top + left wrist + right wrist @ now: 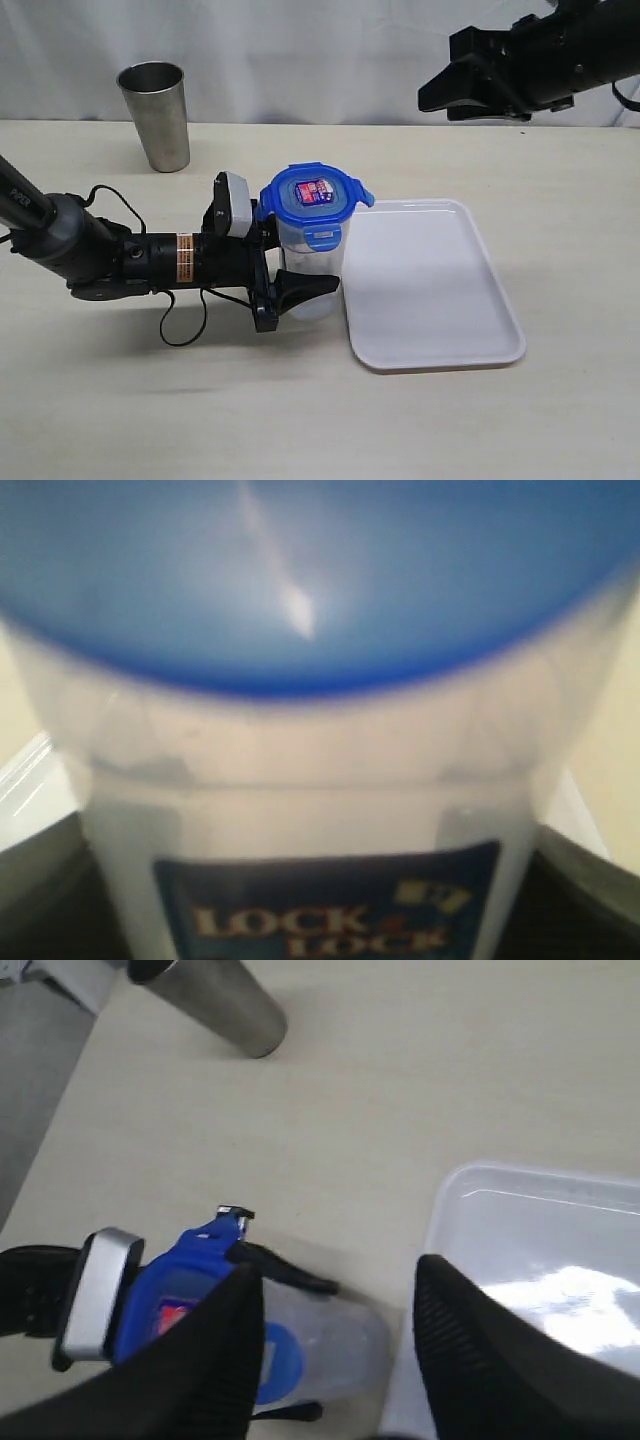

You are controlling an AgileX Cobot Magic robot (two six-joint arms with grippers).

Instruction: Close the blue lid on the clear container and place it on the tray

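At nine o'clock of the tray (430,300), left hand (295,255) is pinching the clear container (318,268), blue lid (312,195) on top; right hand (440,92) is hovering spread at one o'clock.

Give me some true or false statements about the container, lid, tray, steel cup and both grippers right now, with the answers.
1. The blue lid sits on top of the clear container. True.
2. The clear container stands on the tray. False: it stands on the table, beside the tray.
3. The steel cup lies on its side. False: it stands upright.
4. The right gripper is open and holds nothing. True.
5. The left gripper has the clear container between its fingers. True.
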